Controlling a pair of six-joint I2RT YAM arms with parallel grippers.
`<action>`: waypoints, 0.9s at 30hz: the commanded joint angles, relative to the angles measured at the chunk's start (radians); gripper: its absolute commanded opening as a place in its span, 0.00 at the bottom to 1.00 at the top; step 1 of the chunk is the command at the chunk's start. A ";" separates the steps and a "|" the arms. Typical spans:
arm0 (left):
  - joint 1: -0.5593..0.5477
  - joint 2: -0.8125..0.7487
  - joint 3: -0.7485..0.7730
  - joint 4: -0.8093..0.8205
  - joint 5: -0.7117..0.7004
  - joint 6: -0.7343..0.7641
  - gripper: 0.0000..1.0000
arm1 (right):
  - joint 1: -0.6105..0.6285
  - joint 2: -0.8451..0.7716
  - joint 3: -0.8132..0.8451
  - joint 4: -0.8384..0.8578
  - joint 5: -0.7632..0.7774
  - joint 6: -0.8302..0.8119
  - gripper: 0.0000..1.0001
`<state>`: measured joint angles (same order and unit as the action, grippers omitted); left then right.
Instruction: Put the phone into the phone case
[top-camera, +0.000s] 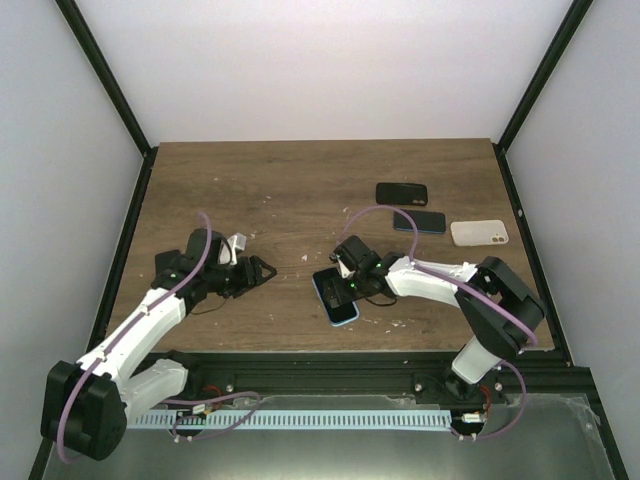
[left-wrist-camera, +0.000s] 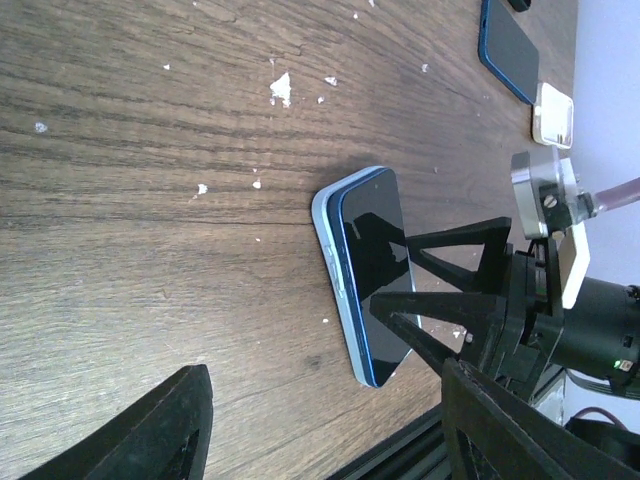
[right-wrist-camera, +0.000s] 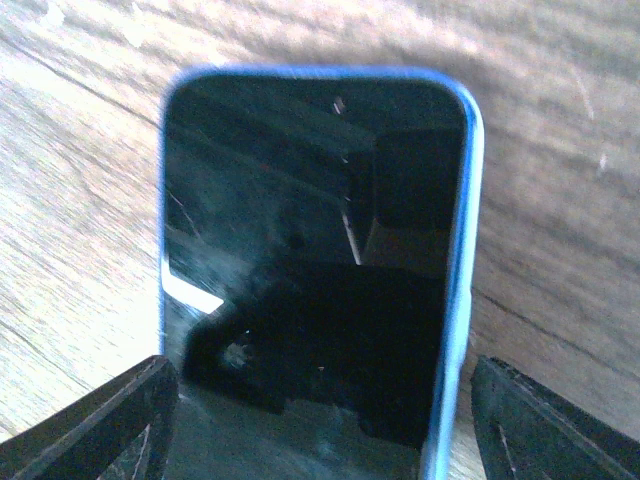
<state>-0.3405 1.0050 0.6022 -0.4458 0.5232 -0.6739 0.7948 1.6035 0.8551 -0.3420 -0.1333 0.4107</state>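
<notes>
Right tool (top-camera: 347, 284) open astride blue-cased phone (top-camera: 338, 310), left tool (top-camera: 262, 272) released, black phone (top-camera: 402, 193), white case (top-camera: 479, 233) beyond

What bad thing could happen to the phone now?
The right gripper hangs open over the phone, so closing badly could nudge it askew in the blue case. Both lie near the front edge of the table, so a hard push might slide them off.
</notes>
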 joint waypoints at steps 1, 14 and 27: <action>-0.004 0.020 0.020 0.022 0.025 -0.006 0.64 | -0.012 -0.028 -0.051 0.006 -0.018 0.019 0.81; -0.009 0.067 0.048 0.014 0.033 0.005 0.58 | 0.061 -0.059 -0.117 0.166 -0.257 0.192 0.70; -0.126 0.134 -0.086 0.210 0.073 -0.129 0.39 | 0.098 -0.071 -0.190 0.337 -0.177 0.366 0.51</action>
<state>-0.4290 1.1164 0.5568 -0.3386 0.5678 -0.7406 0.8803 1.5646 0.6964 -0.0990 -0.3309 0.7086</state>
